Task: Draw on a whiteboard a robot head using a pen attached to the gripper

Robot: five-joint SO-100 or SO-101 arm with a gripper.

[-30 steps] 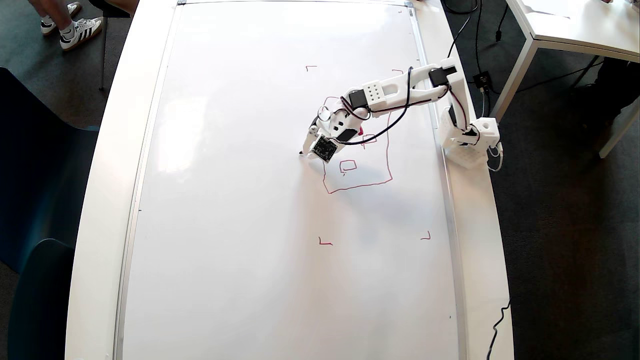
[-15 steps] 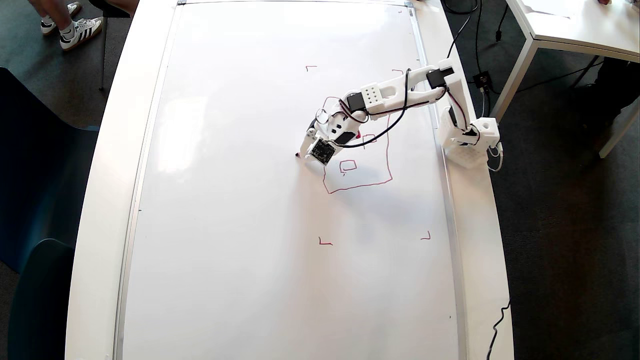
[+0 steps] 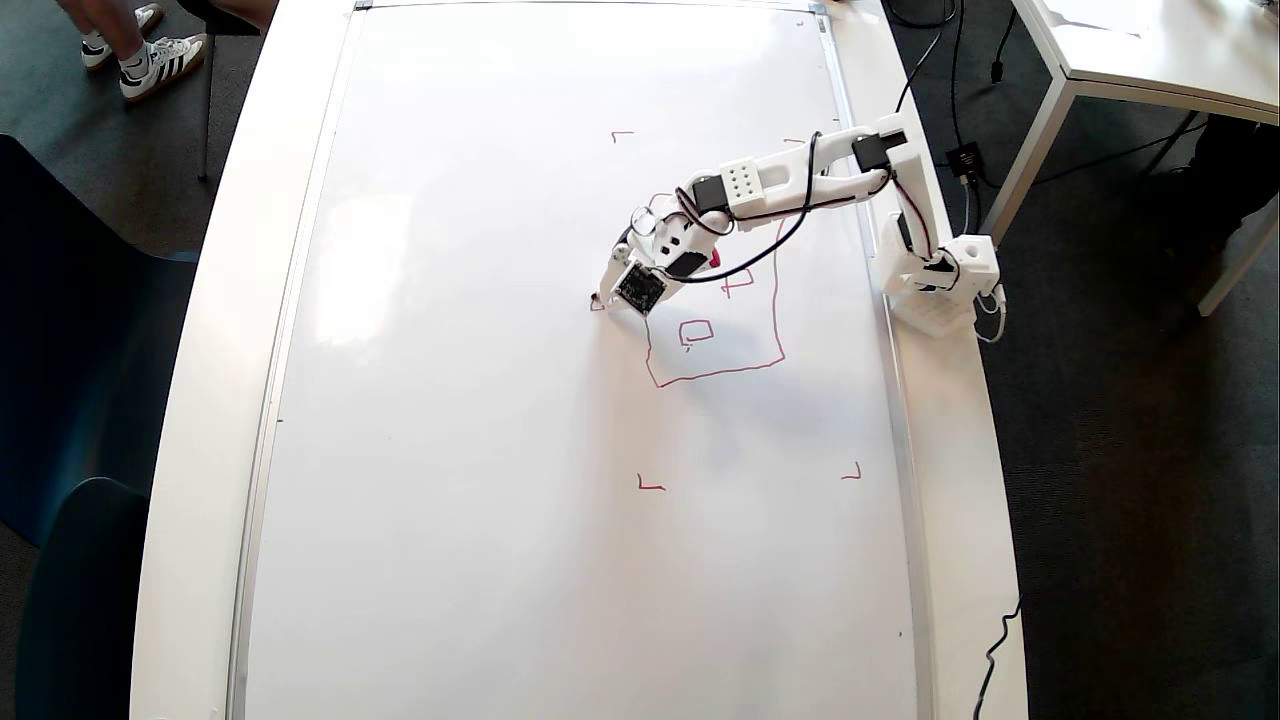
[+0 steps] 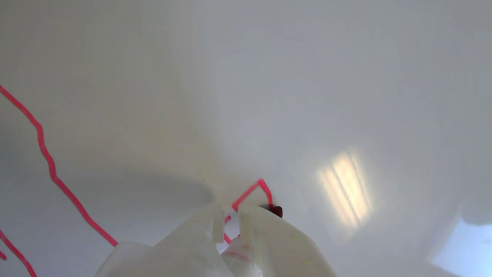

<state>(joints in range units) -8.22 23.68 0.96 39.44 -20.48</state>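
The whiteboard (image 3: 480,400) fills most of the overhead view. On its right half is the robot head (image 3: 765,366), a wobbly red outline with two small squares inside. My gripper (image 3: 606,291) hangs over the outline's left side, shut on the pen. The pen's red end (image 3: 714,259) sticks out behind the gripper. In the wrist view the white fingers (image 4: 255,231) come in from the bottom, close together, with the pen's dark red tip (image 4: 276,211) touching the board at the end of a short fresh red corner stroke (image 4: 251,190). The head's left edge (image 4: 50,165) runs down the wrist view's left side.
The arm's white base (image 3: 940,290) stands on the white tabletop at the board's right frame, with black cables trailing off it. Small red corner marks (image 3: 650,486) sit around the drawing. A dark chair (image 3: 80,400) stands at the left and another table (image 3: 1150,50) at the top right.
The gripper has hardly moved in the overhead view, still over the head's left edge. A short red stroke now shows at the pen tip.
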